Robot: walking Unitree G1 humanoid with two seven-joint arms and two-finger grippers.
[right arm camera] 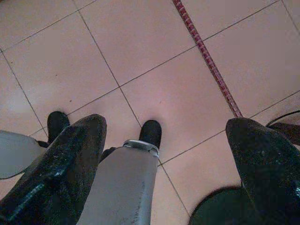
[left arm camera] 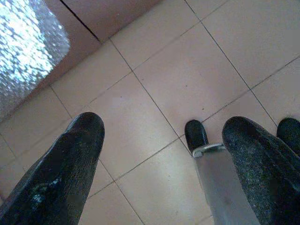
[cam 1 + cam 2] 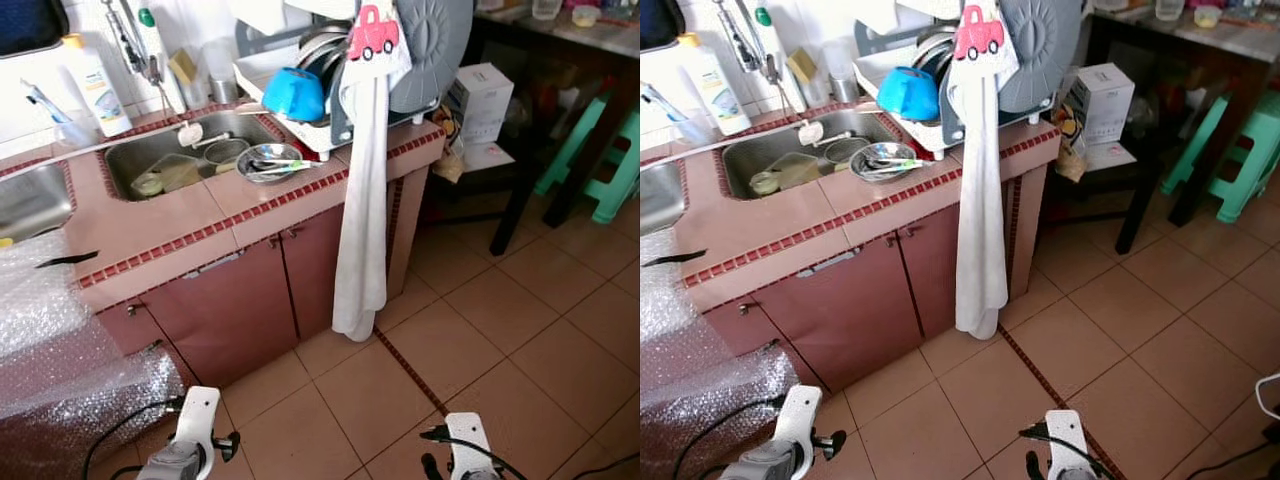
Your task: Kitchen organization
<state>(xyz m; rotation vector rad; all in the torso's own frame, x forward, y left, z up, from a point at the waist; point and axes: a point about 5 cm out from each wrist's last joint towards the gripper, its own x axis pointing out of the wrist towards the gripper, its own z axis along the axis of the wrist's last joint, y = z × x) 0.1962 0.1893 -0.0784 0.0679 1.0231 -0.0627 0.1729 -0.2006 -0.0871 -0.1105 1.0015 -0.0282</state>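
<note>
A pink tiled counter [image 3: 160, 225] with a steel sink [image 3: 180, 158] stands ahead of me. In the sink lie a ladle and some dishes. A metal bowl [image 3: 268, 162] with utensils sits on the counter beside it. Behind is a dish rack [image 3: 300, 70] with plates and a blue bowl [image 3: 294, 93]. A long white towel [image 3: 362, 220] hangs down from the rack. My left gripper [image 2: 164, 124] and right gripper [image 1: 166, 124] both hang open and empty over the floor tiles, far from the counter.
Bubble wrap [image 3: 50, 330] covers the counter's left end, with a black knife [image 3: 68, 260] at its edge. A soap bottle [image 3: 95, 85] stands by the tap. To the right are a white box [image 3: 480, 100], a dark table [image 3: 560, 40] and green stools [image 3: 610, 150].
</note>
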